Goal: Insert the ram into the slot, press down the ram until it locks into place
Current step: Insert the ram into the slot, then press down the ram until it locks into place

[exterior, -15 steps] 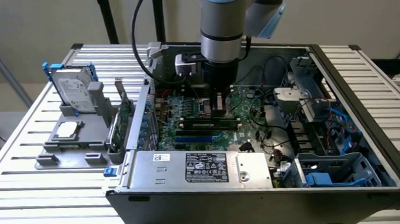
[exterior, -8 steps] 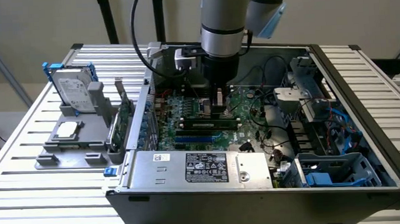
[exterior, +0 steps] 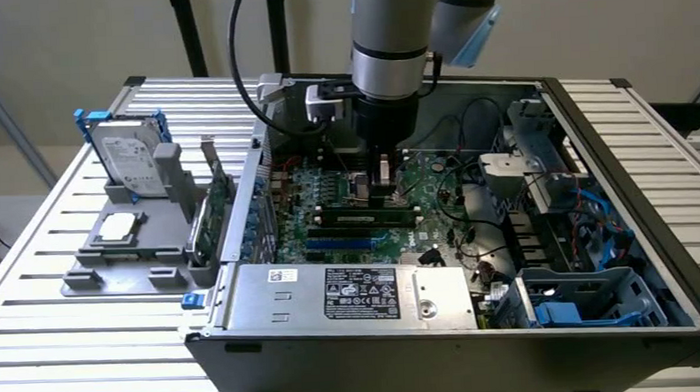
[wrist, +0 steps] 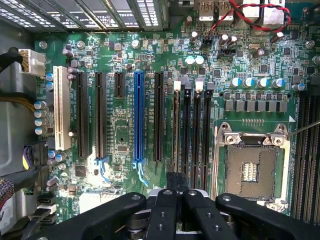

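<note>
black end effector (wrist: 176,200) fingers sit closed together, tips pressing the ram (exterior: 363,218) down into its slot (wrist: 176,130) — apparently seating it.

Open computer case (exterior: 639,325) on slatted counter (exterior: 47,298).
Hard drive (exterior: 130,161) in grey holder (exterior: 128,245) at exterior view's left; blue socket (wrist: 138,117), empty processor socket (wrist: 250,170), power supply (exterior: 354,293).
</note>
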`<state>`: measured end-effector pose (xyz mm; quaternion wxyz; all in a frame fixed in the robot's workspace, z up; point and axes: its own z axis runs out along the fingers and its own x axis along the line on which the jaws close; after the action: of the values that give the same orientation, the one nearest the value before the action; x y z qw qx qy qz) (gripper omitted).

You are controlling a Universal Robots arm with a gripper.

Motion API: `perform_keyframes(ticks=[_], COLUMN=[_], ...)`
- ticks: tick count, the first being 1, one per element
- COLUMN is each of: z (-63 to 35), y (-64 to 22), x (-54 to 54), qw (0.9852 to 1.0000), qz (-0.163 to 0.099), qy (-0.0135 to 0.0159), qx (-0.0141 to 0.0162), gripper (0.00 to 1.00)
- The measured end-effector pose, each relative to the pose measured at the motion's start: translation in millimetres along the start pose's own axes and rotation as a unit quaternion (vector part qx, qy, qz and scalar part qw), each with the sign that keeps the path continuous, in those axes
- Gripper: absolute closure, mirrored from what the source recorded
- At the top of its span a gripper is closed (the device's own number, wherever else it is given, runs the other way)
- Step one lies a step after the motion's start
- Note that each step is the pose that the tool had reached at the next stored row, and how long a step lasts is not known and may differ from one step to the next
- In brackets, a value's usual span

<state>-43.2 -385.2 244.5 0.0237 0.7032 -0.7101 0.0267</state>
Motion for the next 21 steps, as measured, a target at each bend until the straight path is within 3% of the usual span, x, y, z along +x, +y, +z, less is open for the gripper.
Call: perform_keyframes(ticks=[9,13,18,21], z=[0.6,2.6,6.2,8.2], y=[0.7,0.9,1.0,0.9], x=[0.0,-0.5,-1.9,-3.0], qw=[1.0000,1.0000,1.0000,1.0000], qz=[0.000,0.000,0.000,-0.001], qy=[0.0001,0.0001,0.0002,0.0001], qx=[-0.0001,-0.0021,-0.0072,-0.0079], gripper=[0.89,0.89,0.89,0.89])
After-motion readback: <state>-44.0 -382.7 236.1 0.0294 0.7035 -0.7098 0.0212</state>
